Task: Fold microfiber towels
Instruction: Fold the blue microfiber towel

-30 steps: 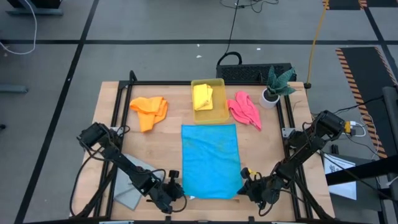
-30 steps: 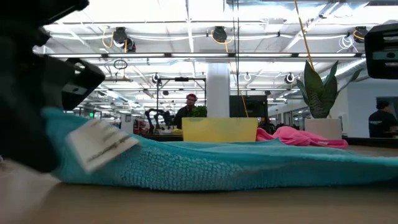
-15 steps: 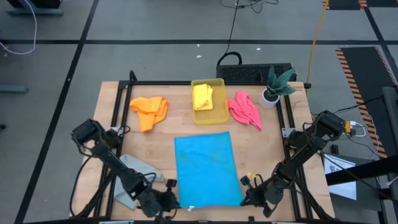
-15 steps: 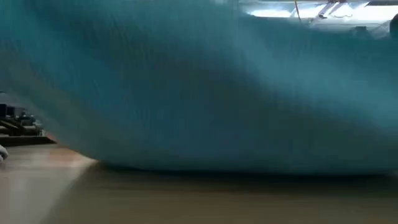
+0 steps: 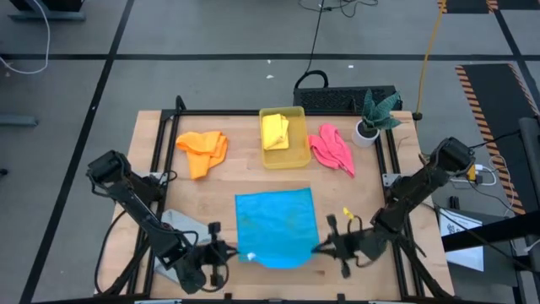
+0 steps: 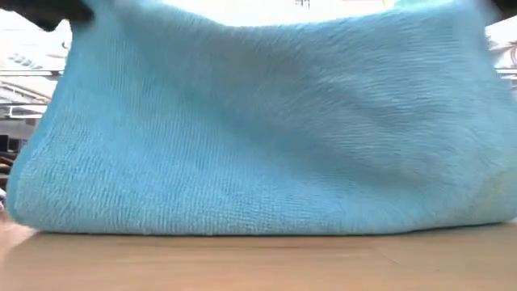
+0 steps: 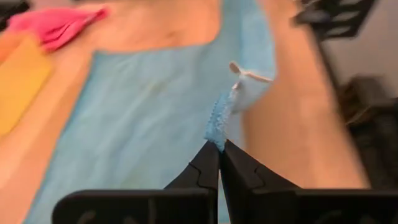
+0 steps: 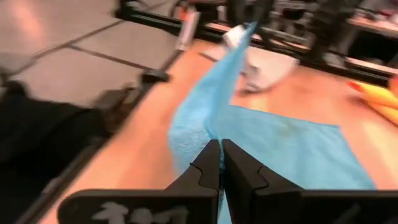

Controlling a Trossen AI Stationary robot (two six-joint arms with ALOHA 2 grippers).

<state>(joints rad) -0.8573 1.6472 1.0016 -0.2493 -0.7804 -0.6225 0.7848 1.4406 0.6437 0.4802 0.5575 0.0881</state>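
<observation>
The bright blue towel [image 5: 274,224] lies at the table's near middle. Its far part is flat on the wood and its near edge is raised; in the low view it [image 6: 258,137] hangs like a curtain down to the table. My left gripper [image 5: 234,252] is shut on its near left corner. My right gripper [image 5: 318,247] is shut on its near right corner. The orange towel [image 5: 202,150] and the pink towel [image 5: 332,148] lie crumpled at the far side. The yellow towel [image 5: 275,131] lies in the bin. The grey towel [image 5: 179,235] lies under my left arm. My left gripper pinches the blue towel's near left corner [image 7: 217,122] between its two fingertips, beside the white label [image 7: 249,76], coming level from the table's left. The corner is lifted and the cloth sags from it to the table. My right gripper pinches the blue towel's near right corner [image 8: 210,132] between its two fingertips, coming level from the table's right. The corner is lifted, and the raised edge runs across to the other gripper.
A translucent yellow bin [image 5: 284,154] stands at the far middle. A plant in a white pot [image 5: 371,116] stands at the far right. A black frame [image 5: 160,160] runs along the table's sides. Bare wood lies between the blue towel and the bin.
Both grippers first drew toward the near edge, sliding the whole blue towel that way. They then rose and came back toward the far edge. The towel's near edge is now lifted off the table, while its far part stays flat.
</observation>
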